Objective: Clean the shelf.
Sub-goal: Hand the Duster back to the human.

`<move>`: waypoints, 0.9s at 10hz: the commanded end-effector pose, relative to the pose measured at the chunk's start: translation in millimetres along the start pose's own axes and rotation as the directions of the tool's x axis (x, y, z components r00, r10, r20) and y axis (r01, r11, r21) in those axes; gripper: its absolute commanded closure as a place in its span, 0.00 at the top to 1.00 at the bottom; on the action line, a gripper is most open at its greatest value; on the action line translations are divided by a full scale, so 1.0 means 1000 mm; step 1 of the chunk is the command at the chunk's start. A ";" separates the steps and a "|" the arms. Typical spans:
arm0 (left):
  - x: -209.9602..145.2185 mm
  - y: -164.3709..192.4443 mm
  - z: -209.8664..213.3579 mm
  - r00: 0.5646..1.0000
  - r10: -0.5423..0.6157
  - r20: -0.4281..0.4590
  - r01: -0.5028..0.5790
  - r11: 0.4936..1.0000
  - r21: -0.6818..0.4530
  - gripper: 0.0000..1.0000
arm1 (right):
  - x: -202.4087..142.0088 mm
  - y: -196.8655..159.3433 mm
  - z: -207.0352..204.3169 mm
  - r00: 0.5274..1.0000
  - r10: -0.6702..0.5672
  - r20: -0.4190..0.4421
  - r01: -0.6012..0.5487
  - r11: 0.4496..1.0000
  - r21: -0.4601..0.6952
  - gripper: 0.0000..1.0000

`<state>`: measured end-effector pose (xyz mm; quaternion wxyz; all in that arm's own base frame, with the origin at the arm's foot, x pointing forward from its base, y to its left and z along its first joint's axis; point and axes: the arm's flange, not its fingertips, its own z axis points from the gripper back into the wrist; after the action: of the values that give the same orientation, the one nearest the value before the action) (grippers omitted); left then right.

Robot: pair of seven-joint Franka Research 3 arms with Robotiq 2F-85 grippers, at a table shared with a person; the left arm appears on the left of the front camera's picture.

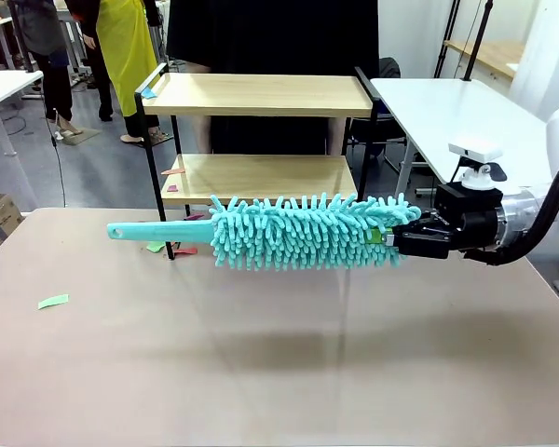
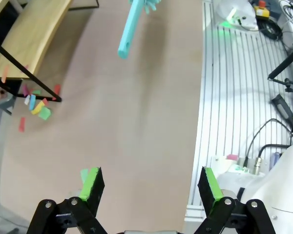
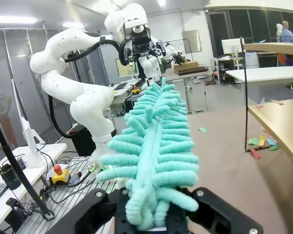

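Right fingers (image 1: 402,238) clenched on duster (image 1: 303,231), gripped at the fluffy end; its long axis runs 3-to-9 in front view, bare handle tip at 9. Shelf (image 1: 258,95) sits at 12 beyond it, paper scraps (image 2: 36,105) by its left leg. Left fingers (image 2: 151,187) released, high above worktop (image 1: 261,372). Right arm nearer.
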<state>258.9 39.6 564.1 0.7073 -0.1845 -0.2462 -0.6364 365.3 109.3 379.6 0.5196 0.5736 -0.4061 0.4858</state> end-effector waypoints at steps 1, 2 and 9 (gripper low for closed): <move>0.006 0.000 -0.004 1.000 -0.019 0.008 0.019 1.000 -0.008 1.00 | 0.017 0.009 -0.001 0.996 0.060 0.059 -0.062 0.997 0.034 0.17; 0.006 0.000 -0.004 1.000 -0.019 0.008 0.019 1.000 -0.008 1.00 | 0.035 0.018 -0.001 0.987 0.100 0.124 -0.105 0.994 0.030 0.17; 0.006 0.000 -0.004 1.000 -0.019 0.008 0.019 1.000 -0.008 1.00 | 0.144 0.062 0.052 0.799 0.443 0.406 -0.224 0.847 -0.481 0.17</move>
<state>259.4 33.9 564.3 0.7053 -0.1828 -0.2420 -0.6408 373.0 47.4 535.7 0.3965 0.5181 -0.6753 0.3439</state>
